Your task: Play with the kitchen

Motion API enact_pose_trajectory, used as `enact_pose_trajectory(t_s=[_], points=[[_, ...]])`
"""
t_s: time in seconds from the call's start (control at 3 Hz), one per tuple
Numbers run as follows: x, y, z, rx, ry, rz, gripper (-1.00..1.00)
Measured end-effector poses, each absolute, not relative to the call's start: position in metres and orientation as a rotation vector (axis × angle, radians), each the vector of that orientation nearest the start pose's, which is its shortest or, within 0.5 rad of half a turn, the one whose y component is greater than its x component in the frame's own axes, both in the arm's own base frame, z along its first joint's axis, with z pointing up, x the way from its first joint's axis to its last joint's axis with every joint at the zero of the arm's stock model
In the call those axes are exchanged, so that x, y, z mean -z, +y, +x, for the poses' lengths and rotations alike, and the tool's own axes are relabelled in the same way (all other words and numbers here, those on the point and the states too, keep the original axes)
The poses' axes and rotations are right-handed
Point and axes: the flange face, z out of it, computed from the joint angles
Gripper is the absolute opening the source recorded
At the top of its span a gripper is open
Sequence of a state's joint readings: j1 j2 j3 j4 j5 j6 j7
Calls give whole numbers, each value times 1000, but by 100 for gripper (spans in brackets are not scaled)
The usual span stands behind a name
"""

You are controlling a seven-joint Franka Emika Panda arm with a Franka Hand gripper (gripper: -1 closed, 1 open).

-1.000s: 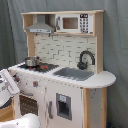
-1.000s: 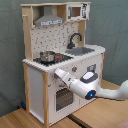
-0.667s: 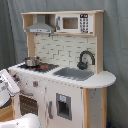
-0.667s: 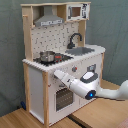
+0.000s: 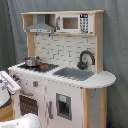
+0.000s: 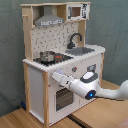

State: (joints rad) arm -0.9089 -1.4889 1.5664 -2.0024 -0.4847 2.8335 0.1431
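The arm (image 6: pixel 95 89) reaches in from the second exterior view's right, its gripper (image 6: pixel 55 76) close against the kitchen (image 6: pixel 60 55) front, just above the oven door (image 6: pixel 62 97) and below the stovetop edge. Whether it is open, or touching a knob, I cannot tell. Play looks barely begun: oven shut, pot (image 6: pixel 46 56) on the stove, faucet (image 6: pixel 75 39) behind it untouched
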Motion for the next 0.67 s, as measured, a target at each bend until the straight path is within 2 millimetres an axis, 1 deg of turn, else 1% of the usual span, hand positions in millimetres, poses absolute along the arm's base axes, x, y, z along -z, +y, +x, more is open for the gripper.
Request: enact_pose_trajectory(t_s=[0.67], points=[[-330,544,340,-844,1290,835,-100]])
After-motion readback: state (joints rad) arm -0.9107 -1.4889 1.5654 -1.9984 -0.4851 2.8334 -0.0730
